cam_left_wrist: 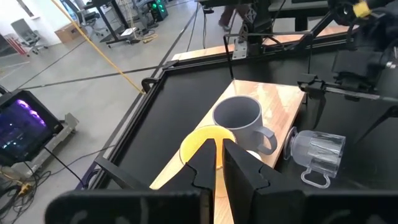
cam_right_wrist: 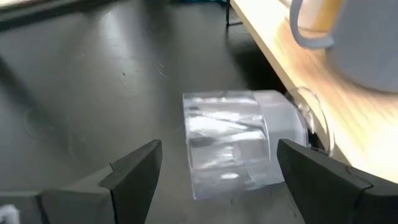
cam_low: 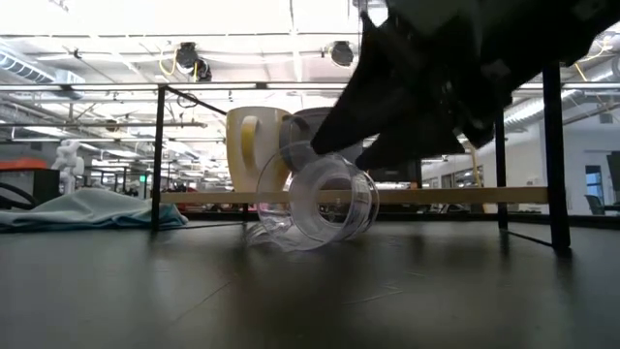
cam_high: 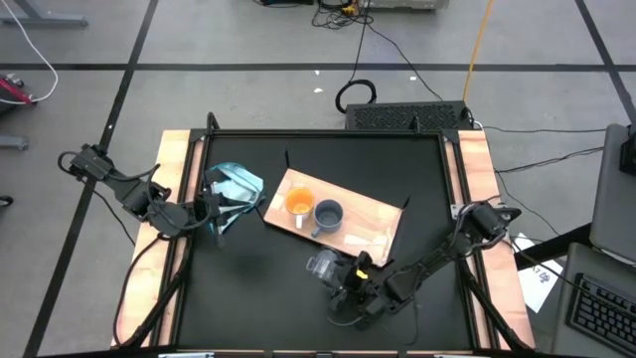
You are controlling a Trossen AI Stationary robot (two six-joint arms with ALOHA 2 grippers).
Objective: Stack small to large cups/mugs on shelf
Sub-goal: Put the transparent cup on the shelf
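The clear cup (cam_right_wrist: 233, 143) is lying on its side on the black desk (cam_high: 248, 288), just beside the shelf (cam_high: 373, 221), its long axis pointing toward the shelf's near edge. The right gripper (cam_right_wrist: 233, 177) is hanging just to the right and front of it, fingers spread wide apart, gripping nothing. The orange mug (cam_high: 299, 203) and grey mug (cam_high: 329, 213) are standing upright on the shelf. The left gripper (cam_left_wrist: 219, 163) is waiting near the teal cloth (cam_high: 237, 183), fingers nearly together.

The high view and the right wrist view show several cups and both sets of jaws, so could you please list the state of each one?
Clear glassy cup with a handle: on its side on the black tabletop, beside the board.
Orange mug: upright on the light-wood shelf board.
Blue-grey mug: upright on the board, next to the orange one.
Teal-blue cloth: crumpled.
Right gripper: jaws open, either side of the clear cup.
Left gripper: jaws shut, empty.
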